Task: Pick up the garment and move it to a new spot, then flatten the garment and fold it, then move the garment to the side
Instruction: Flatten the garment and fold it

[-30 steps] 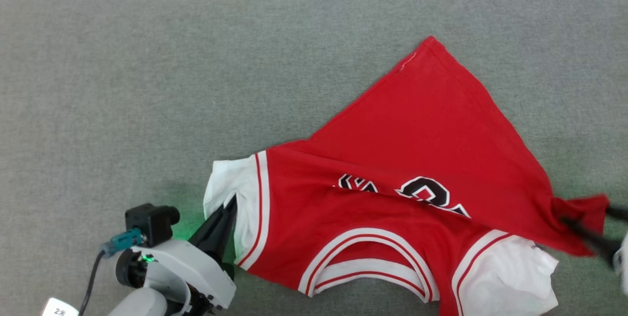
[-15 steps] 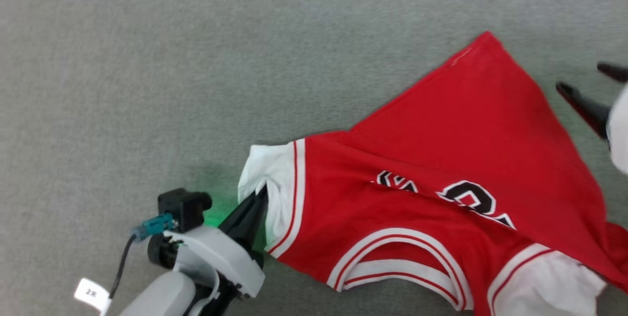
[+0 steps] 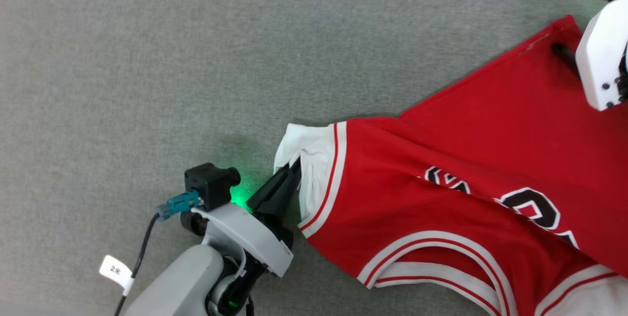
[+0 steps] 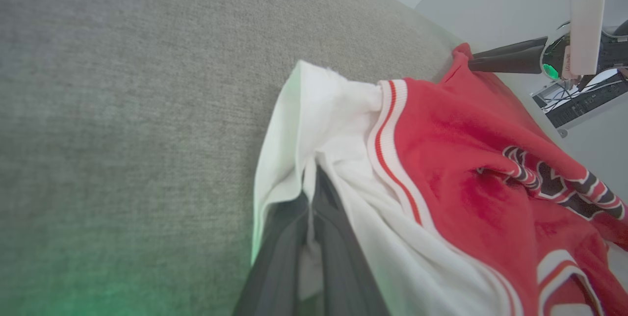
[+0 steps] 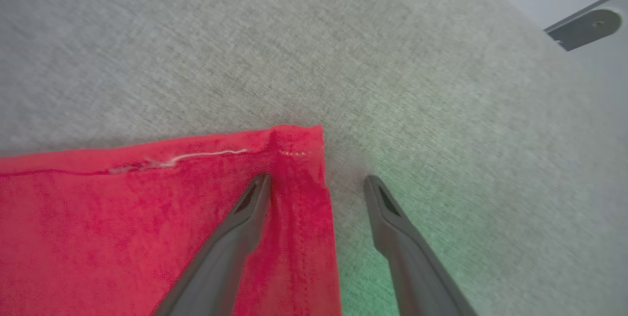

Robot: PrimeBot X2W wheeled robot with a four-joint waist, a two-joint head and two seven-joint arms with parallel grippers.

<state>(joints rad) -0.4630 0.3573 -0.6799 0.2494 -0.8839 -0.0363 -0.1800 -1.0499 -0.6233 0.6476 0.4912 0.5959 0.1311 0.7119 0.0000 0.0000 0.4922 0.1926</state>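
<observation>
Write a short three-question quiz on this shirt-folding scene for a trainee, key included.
1. True or false: the left gripper is shut on the white sleeve of the shirt.
2. Pick one. The right gripper is: A) open, with the edge of the shirt's red corner between its fingers; B) shut on the collar; C) shut on the other sleeve.
3. What colour fills the chest lettering?
Key: 1 true; 2 A; 3 black, outlined in white.
</observation>
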